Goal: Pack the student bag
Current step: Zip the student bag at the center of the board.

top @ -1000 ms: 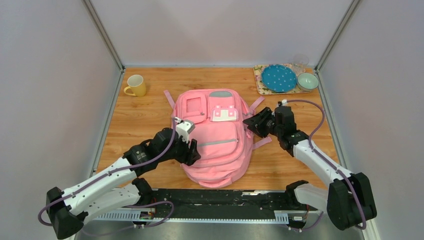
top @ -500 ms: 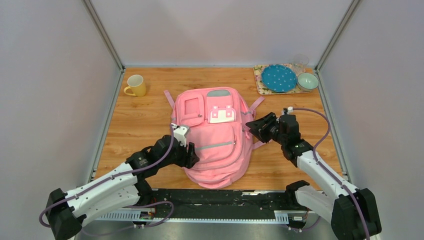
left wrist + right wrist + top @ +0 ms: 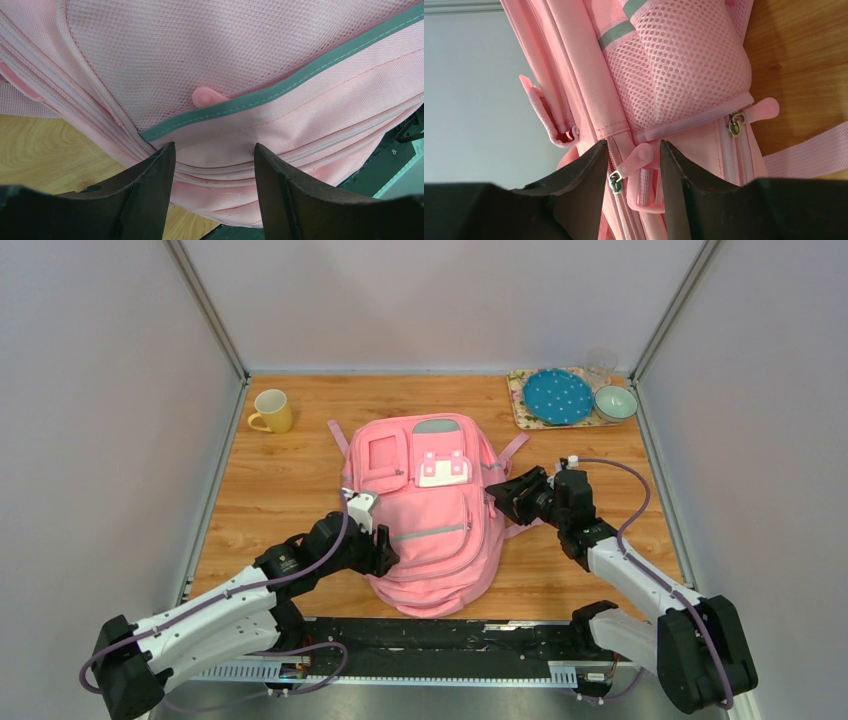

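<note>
The pink student bag (image 3: 430, 515) lies flat in the middle of the wooden table, front pockets up. My left gripper (image 3: 384, 552) is at its near-left side and stands open. In the left wrist view the bag's seamed edge (image 3: 215, 165) fills the gap between the fingers (image 3: 145, 195), below the grey strip (image 3: 280, 87). My right gripper (image 3: 497, 498) is at the bag's right side, also open. In the right wrist view a pink zip pull (image 3: 636, 159) lies between its fingers (image 3: 584, 180), and neither jaw presses on it. The mesh side pocket (image 3: 684, 65) is just above.
A yellow mug (image 3: 272, 411) stands at the back left. At the back right a tray (image 3: 525, 410) carries a blue dotted plate (image 3: 558, 396), a bowl (image 3: 615, 402) and a glass (image 3: 601, 362). Pink straps (image 3: 524, 527) trail beside the bag. Walls close in on both sides.
The left gripper has dropped lower at the bag's near-left side. The right gripper has shifted slightly at the bag's right side. Both stayed open.
</note>
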`<state>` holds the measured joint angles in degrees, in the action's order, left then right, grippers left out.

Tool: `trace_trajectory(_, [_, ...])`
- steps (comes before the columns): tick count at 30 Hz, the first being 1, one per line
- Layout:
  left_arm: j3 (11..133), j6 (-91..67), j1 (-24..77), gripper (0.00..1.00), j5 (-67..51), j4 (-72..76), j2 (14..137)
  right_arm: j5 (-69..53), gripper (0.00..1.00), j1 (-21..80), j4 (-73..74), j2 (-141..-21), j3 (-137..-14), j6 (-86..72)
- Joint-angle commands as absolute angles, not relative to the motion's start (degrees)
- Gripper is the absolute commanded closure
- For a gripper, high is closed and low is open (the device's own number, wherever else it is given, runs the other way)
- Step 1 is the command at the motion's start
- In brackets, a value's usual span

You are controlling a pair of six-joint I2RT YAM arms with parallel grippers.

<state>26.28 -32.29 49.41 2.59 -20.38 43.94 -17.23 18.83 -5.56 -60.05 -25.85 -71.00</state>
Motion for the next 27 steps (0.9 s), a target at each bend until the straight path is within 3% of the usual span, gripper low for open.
trace_trajectory(1, [24.08, -32.70, 49.13, 0.33, 4.22, -24.79, 45.18, -21.00, 0.57, 18.99, -13.18, -61.44, -25.14, -73.65])
trace_trajectory(6, [23.91, -32.70, 49.13, 0.33, 4.39, -24.96, 44.56, -19.26, 0.69, 19.42, -12.57, -59.86, -24.61, -73.48])
trace_trajectory(9, [23.82, -32.61, 49.04, 0.34, 4.39, -25.14, 44.74, -17.33, 0.71, 19.51, -9.51, -58.63, -24.87, -71.29])
trace_trajectory(15, [23.73, -32.61, 49.13, 0.34, 4.39, -24.87, 44.82, -15.29, 0.61, 19.51, -8.69, -56.77, -24.52, -70.14])
trace_trajectory(27, [23.55, -32.87, 49.13, 0.34, 4.13, -24.52, 44.65, -19.60, 0.67, 19.95, -16.17, -62.67, -24.96, -70.75])
